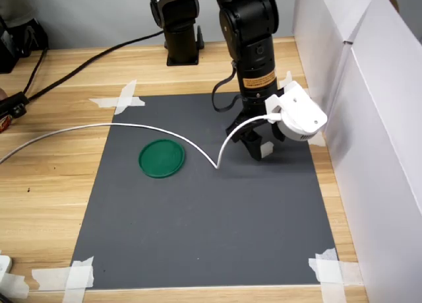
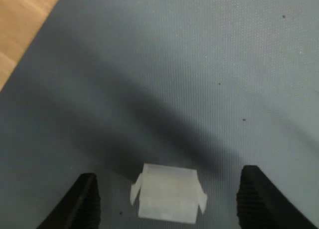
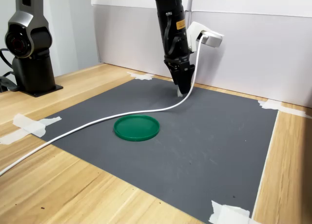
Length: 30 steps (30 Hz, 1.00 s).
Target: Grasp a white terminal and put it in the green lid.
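Observation:
The white terminal (image 2: 167,199) is a small blocky piece lying on the grey mat (image 2: 199,64). My gripper (image 2: 170,201) is lowered over it and stands open, one black finger (image 2: 87,201) on each side with a gap to the piece. In the first exterior view the terminal (image 1: 266,149) shows as a white spot at the gripper (image 1: 258,148) tips. The green lid (image 1: 161,158) lies flat on the mat toward the first exterior view's left, well apart from the gripper. In the second exterior view the lid (image 3: 136,127) sits nearer the camera than the gripper (image 3: 181,90).
A white cable (image 1: 99,127) runs from the white camera housing (image 1: 300,115) across the mat, passing just behind the lid. White tape (image 1: 122,98) holds the mat corners. White boards (image 1: 376,118) wall one side. A black stand (image 1: 179,26) is at the table's back.

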Available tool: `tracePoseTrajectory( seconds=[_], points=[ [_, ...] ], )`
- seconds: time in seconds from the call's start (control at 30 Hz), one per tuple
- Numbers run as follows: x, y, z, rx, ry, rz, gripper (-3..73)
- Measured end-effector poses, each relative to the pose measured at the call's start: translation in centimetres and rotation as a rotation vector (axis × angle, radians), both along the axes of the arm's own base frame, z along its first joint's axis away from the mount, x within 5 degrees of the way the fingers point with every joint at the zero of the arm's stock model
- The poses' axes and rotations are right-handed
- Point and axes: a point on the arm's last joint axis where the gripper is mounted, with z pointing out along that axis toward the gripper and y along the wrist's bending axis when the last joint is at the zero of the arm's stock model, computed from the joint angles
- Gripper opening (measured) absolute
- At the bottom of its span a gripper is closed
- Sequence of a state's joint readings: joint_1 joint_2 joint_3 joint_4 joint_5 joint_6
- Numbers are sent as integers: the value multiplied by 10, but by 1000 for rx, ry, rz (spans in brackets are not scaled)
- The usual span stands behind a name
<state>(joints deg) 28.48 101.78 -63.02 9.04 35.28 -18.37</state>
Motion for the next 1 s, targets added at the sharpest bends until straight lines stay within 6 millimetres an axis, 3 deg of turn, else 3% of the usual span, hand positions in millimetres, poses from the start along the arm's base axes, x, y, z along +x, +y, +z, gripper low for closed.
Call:
tracePoseTrajectory(
  seconds=[0.33, 0.63, 0.87, 1.0],
  points=[
    [2, 1, -10, -9, 21, -9, 594],
    [2, 1, -11, -7, 24, -11, 319],
    [1, 1, -10, -8, 28, -10, 314],
    [-3, -1, 4, -4, 5, 12, 314]
  ],
)
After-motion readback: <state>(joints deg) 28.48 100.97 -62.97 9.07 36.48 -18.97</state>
